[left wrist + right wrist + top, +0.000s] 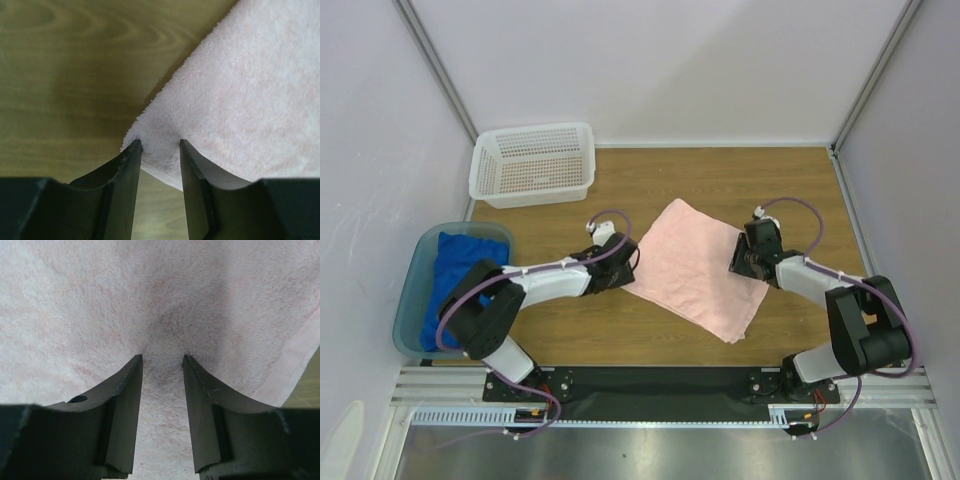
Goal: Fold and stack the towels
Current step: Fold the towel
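A pink towel (692, 268) lies flat on the wooden table, turned like a diamond. My left gripper (631, 262) is at its left corner; in the left wrist view the fingers (160, 145) are closing over that corner (235, 90), jaws still partly open and not yet pinching it. My right gripper (739, 262) is at the towel's right edge; in the right wrist view its fingers (162, 359) press into the cloth (160, 300), which puckers toward the gap. A blue towel (453, 262) lies crumpled in the bin at the left.
A pale blue bin (408, 300) holding the blue towel stands at the left table edge. A white perforated basket (533, 163) stands at the back left. White walls close the table on three sides.
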